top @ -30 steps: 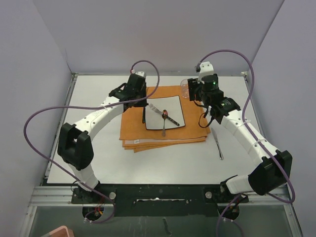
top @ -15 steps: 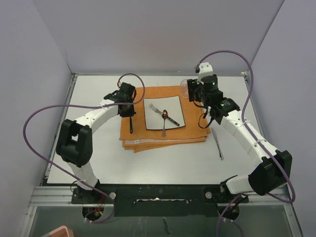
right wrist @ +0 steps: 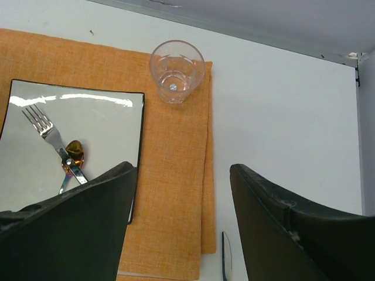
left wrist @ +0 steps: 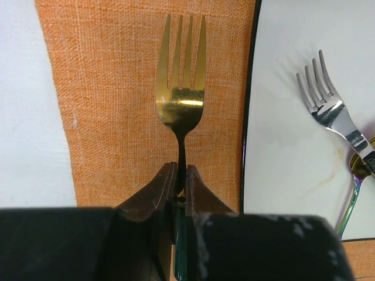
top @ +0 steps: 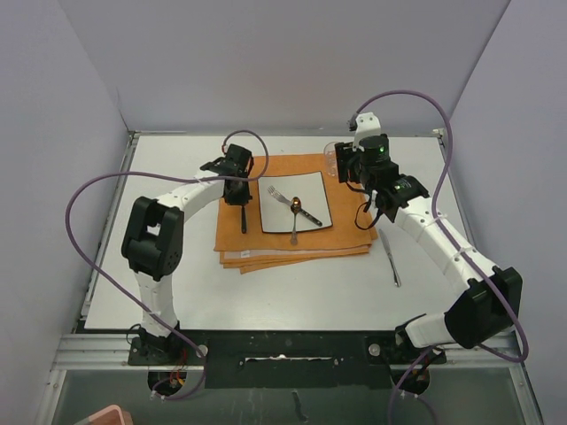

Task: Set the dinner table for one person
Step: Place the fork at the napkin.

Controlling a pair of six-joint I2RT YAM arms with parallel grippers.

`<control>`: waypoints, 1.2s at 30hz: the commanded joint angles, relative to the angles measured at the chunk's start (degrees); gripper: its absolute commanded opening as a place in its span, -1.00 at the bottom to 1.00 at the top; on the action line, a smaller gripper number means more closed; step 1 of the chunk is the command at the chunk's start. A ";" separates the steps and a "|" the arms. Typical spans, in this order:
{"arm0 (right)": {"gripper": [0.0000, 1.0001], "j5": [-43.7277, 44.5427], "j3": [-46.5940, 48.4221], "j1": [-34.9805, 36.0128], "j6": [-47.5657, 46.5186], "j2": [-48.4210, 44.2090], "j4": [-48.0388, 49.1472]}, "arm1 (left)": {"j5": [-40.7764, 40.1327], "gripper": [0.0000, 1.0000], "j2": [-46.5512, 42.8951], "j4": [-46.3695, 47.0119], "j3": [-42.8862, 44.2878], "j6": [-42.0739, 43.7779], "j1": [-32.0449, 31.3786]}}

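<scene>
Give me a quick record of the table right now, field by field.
left gripper: shut on gold fork, over placemat, left of plate
right gripper: open, holding nothing, near glass
plate: silver fork and spoon on it
glass: placemat's far right corner
knife: on table, right of placemat

Robotics lab test cell, as I view it from my remote station: plain pale panels (top: 283, 62) wall in the desk (top: 177, 283) on three sides. The left arm (top: 151, 243) and right arm (top: 434, 235) rise from a black rail (top: 337, 347) at its near edge, trailing purple cables (top: 407, 92). The orange placemat (top: 235, 239) and white plate (top: 275, 217) form a staged setting.
</scene>
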 commanded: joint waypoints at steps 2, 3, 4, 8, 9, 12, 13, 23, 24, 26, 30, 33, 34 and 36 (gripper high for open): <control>0.32 0.72 1.62 0.03 -0.05 0.90 2.32 | 1.45 -1.00 2.88 3.20 4.84 0.85 -0.09; 0.32 0.81 1.81 -0.01 -0.07 1.13 2.26 | 1.53 -1.00 3.36 3.18 5.17 0.85 -0.09; 0.32 0.77 1.94 -0.06 -0.11 1.26 2.23 | 1.56 -1.00 3.63 3.26 5.27 0.94 -0.09; 0.32 0.80 2.46 -0.06 -0.21 1.70 2.00 | 1.77 -1.00 4.38 3.89 5.09 0.96 -0.09; 0.32 0.73 2.59 -0.07 -0.19 1.79 1.91 | 1.80 -1.00 4.55 4.10 5.00 0.94 -0.09; 0.32 0.73 2.64 -0.06 -0.23 2.03 1.78 | 1.72 -1.00 5.30 4.06 4.88 1.03 -0.09; 0.32 0.72 2.69 -0.08 -0.18 2.07 1.65 | 1.72 -1.00 5.60 4.06 4.85 0.96 -0.09; 0.31 0.47 2.91 0.08 0.69 2.15 0.76 | 1.98 -0.82 6.90 5.12 2.21 -0.55 -0.12; 0.31 0.38 2.97 0.05 0.80 2.17 0.72 | 1.98 -0.66 6.74 5.08 1.98 -0.56 -0.12; 0.31 0.42 3.08 0.12 0.96 2.16 0.59 | 1.92 -0.47 6.27 5.11 1.64 -0.56 -0.16; 0.31 0.14 3.14 0.12 1.13 2.01 0.58 | 1.38 -0.34 4.32 4.56 1.83 -0.18 -0.10; 0.32 0.02 3.38 0.20 0.97 1.91 0.72 | 0.49 -0.28 1.95 2.35 3.88 0.93 -0.09; 0.33 -0.02 3.43 0.08 0.78 1.83 0.72 | 0.18 -0.27 1.07 1.32 5.00 1.45 -0.09; 0.34 -0.56 3.35 0.05 -0.10 1.73 0.96 | -0.63 -0.26 -1.54 -1.04 7.49 2.69 -0.09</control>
